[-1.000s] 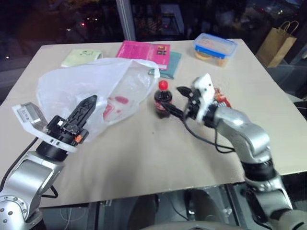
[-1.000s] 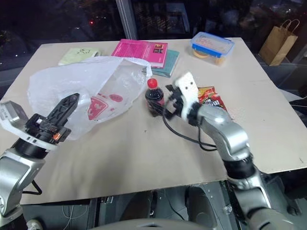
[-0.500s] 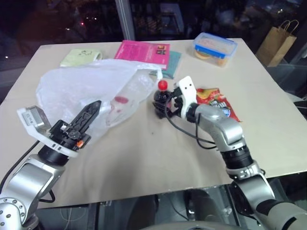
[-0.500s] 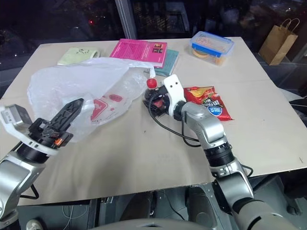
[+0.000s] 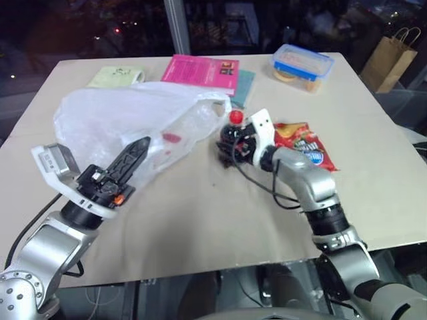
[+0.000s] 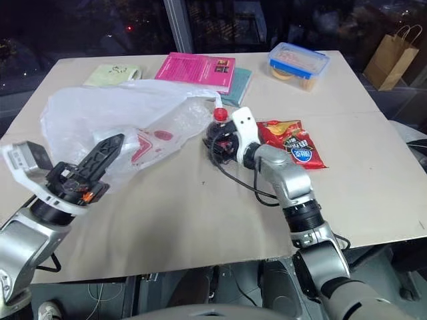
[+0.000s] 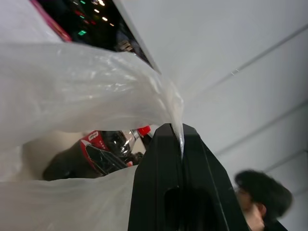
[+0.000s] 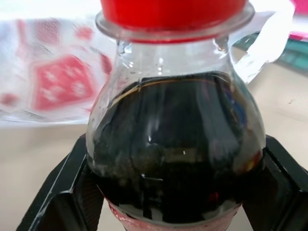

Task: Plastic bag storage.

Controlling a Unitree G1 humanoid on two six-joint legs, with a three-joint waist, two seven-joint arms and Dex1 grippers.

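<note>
The plastic bag (image 5: 133, 123) lies on the left half of the surface (image 5: 200, 220), a crumpled translucent white heap with red print showing through. Its long axis runs left to right, and its mouth and a loop handle (image 6: 217, 101) point right, toward the bottle (image 6: 219, 133).

The left pincer (image 5: 137, 152) is at the bag's near edge, pointing up and to the right. Its fingers are pressed together on a fold of the film, and the left wrist view shows the thin plastic caught between the black tips, with the bottle visible through the bag's opening beyond.

The right pincer (image 6: 217, 141) is at the bag's mouth, just right of it. Its fingers stand apart on either side of the bottle, close against the dark lower body; whether they press it I cannot tell. The bottle stands upright with its red cap on, touching or nearly touching the bag's handle.

A red snack packet (image 6: 292, 143) lies right of the bottle. At the far edge are a pink book (image 6: 197, 70), a green pad (image 6: 112, 74) and a blue-lidded box (image 6: 298, 61). A brown paper bag (image 6: 390, 57) stands beyond the surface's far right corner.
</note>
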